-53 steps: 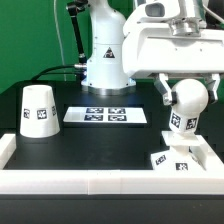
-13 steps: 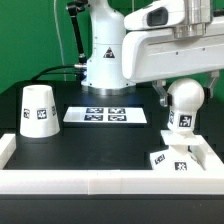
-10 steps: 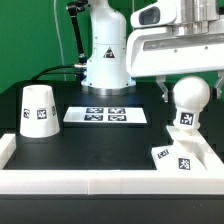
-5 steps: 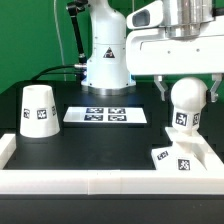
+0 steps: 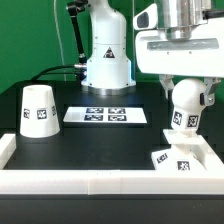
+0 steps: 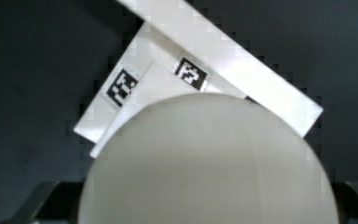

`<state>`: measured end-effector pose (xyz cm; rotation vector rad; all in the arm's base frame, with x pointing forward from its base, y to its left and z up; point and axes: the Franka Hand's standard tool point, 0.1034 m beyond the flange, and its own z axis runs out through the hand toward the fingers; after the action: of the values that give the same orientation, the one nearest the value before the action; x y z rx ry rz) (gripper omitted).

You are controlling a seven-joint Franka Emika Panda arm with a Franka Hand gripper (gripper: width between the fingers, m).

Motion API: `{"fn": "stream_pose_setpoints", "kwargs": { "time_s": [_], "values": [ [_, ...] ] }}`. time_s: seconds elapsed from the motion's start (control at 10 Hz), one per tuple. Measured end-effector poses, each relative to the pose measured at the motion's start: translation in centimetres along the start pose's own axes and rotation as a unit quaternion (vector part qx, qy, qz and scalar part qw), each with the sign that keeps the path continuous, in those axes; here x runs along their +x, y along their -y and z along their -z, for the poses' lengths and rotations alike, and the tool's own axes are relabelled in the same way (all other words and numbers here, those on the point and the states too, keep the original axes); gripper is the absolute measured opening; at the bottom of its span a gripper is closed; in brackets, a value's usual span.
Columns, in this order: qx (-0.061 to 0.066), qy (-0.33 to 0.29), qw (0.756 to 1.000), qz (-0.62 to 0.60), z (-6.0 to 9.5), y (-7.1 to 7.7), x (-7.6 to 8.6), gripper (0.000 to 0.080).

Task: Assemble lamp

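Bulb (image 5: 188, 104) stands at the exterior view's right, pinched between the two fingers of the gripper (image 5: 188, 96). It sits on the flat base (image 5: 178, 160) in the lower right corner. The shade (image 5: 38, 110) stands well apart at the left, near the marker board (image 5: 105, 115).

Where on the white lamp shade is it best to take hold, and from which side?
Probably the narrow upper end of the shade, coming from straight above. It stands upright on the table, wide end down, nothing touching it, so its sloping wall can be pinched across the top.
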<state>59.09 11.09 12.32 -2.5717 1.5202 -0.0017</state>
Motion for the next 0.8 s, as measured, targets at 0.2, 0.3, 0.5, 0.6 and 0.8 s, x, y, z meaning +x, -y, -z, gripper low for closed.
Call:
{"fn": "stream_pose_setpoints", "kwargs": {
  "time_s": [0.2, 0.3, 0.5, 0.6, 0.8],
  "values": [
    [0.003, 0.01, 0.996, -0.092, -0.07, 0.03, -0.19, 0.058],
    [0.005, 0.016, 0.993, -0.118, -0.14, -0.04, -0.07, 0.058],
    [0.006, 0.02, 0.988, -0.154, -0.2, -0.02, -0.14, 0.058],
    [0.006, 0.02, 0.988, -0.151, -0.21, 0.0, -0.2, 0.058],
    [0.007, 0.02, 0.993, -0.115, -0.21, 0.01, -0.22, 0.0694]
  ]
}}
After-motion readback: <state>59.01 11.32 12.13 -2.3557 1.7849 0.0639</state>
